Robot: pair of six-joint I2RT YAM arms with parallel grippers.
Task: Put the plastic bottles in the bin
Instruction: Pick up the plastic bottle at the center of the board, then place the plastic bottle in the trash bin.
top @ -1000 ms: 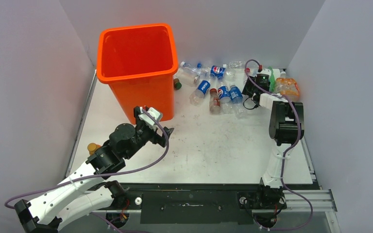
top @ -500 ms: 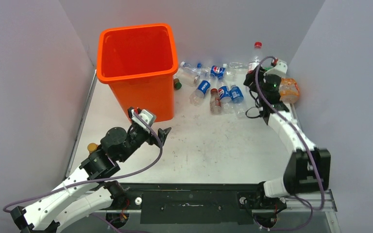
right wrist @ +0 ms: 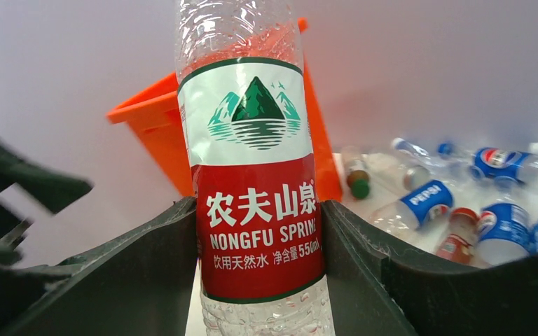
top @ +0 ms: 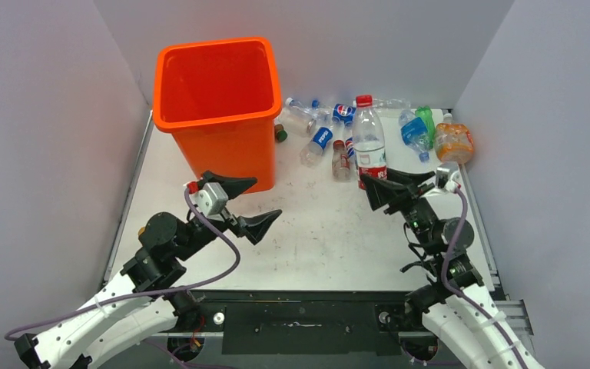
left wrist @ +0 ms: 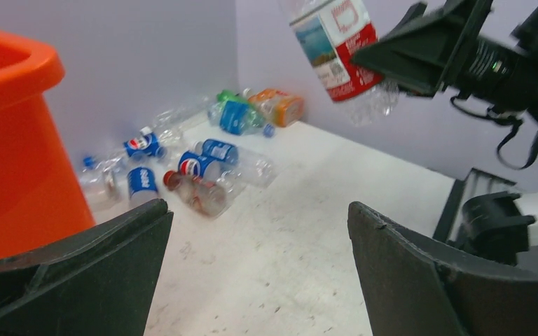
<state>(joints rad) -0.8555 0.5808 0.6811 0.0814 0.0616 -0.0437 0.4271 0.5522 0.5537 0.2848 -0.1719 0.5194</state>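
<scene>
Right gripper (top: 380, 187): clamped on the lower body of a clear bottle (right wrist: 252, 175), holding it upright in the air, probably to carry it to the bin (top: 227, 150).
Left gripper (top: 250, 204): spread wide, empty, near the bin.
Held label: red, "NONGFU SPRING", 农夫山泉, green mountain.
Other bottles (top: 330, 131): lying right of the bin; blue labels read "pepsi".

White links (top: 115, 307), black joints (top: 157, 231), looping purple cables (top: 237, 257); left end effector (top: 268, 197) and right end effector (right wrist: 258, 204) have black wedge-shaped fingers (left wrist: 420, 280).
</scene>
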